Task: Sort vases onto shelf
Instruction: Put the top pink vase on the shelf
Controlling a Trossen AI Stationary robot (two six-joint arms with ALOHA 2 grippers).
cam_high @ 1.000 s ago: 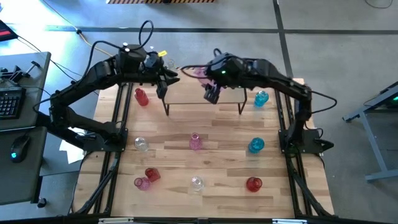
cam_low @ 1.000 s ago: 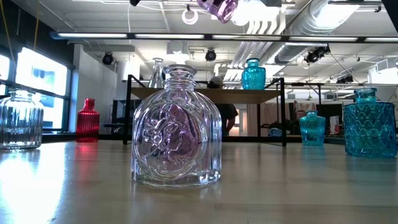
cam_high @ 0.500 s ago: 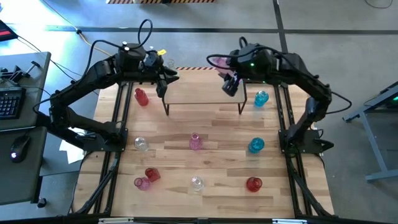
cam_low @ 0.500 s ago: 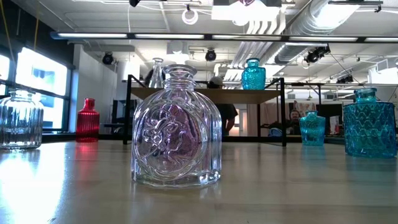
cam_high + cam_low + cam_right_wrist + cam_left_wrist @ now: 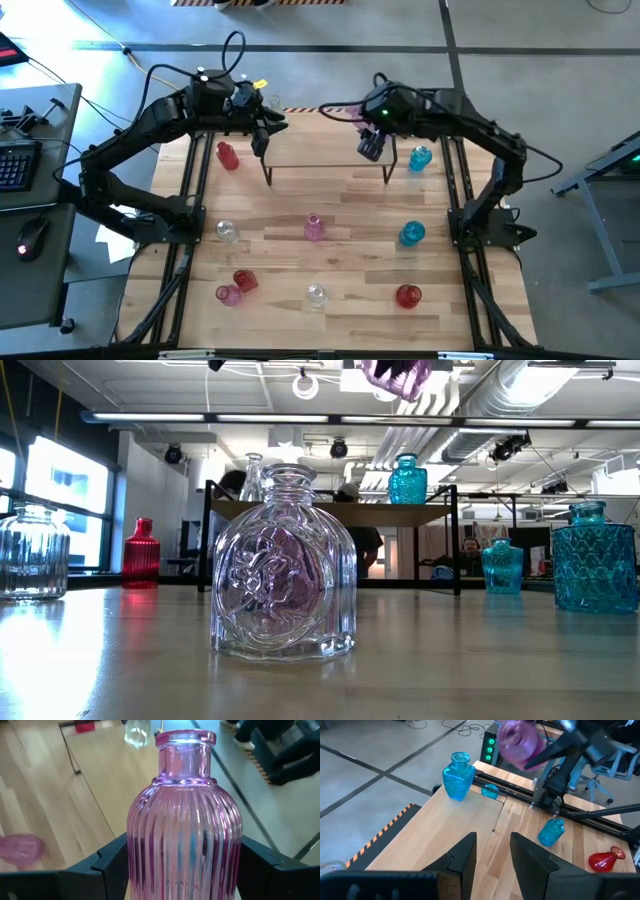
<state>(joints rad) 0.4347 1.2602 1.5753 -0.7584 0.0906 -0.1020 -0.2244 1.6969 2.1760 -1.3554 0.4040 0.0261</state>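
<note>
Right hand (image 5: pixel 371 146) is up in the air over the right part of the shelf (image 5: pixel 310 150), and it's got a ribbed pink vase (image 5: pixel 184 830) clamped between its fingers (image 5: pixel 110 860), one on each side of the body, neck pointing away from the wrist. From table level you only catch the bottom of that vase at the very top of the picture, well above the shelf board.

Left hand (image 5: pixel 262 133) hangs over the shelf's left end, fingers (image 5: pixel 465 855) partly apart with nothing between them.

On the shelf itself there's a blue vase (image 5: pixel 407 479) toward the right end and a clear one (image 5: pixel 252 477) toward the left. The rest are spread out on the tabletop (image 5: pixel 350 255): a red one (image 5: pixel 227 155) left of the shelf, a blue one (image 5: pixel 420 157) just right of it, then a clear (image 5: pixel 227 232), a pink (image 5: pixel 314 228) and a blue (image 5: pixel 412 234) across the middle, and a red-and-pink pair (image 5: pixel 236 287), another clear (image 5: pixel 317 294) and a red (image 5: pixel 407 296) along the near edge.
</note>
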